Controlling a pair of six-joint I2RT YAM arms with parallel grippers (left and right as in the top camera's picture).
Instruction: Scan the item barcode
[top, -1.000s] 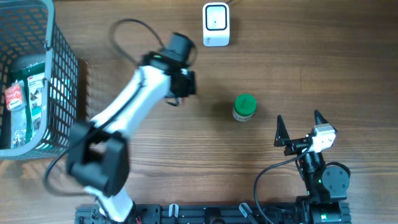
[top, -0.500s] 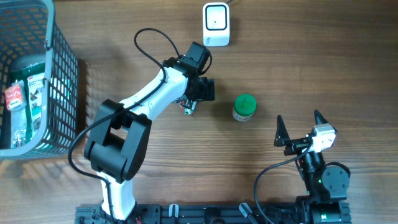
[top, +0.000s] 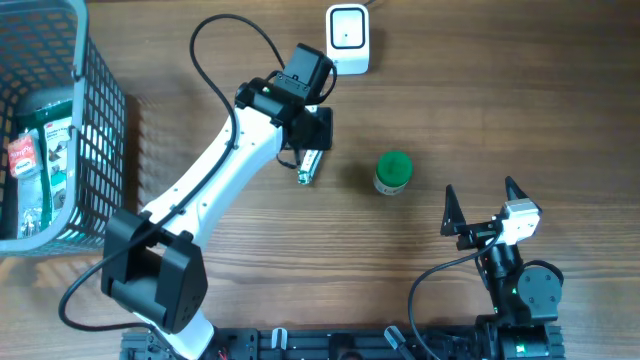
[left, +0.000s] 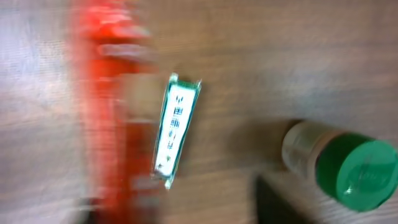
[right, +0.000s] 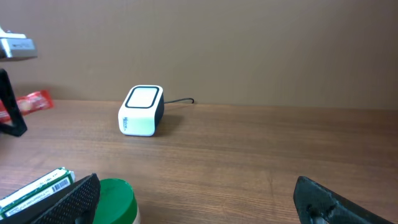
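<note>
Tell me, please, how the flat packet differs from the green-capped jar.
The packet is long, flat and white-labelled; the jar is round with a green cap. The packet lies flat, while the jar stands upright. Both rest free on the wooden table, a little apart.

The basket (top: 100, 120) stands at the left edge of the counter (top: 500, 90), with packaged items (top: 45, 160) in it. The scanner (top: 347, 38) sits at the far centre. The packet (top: 306, 168) lies on the counter left of the jar (top: 393, 172), not touching it. The right hand (top: 480, 190) sits front right of the jar.
</note>
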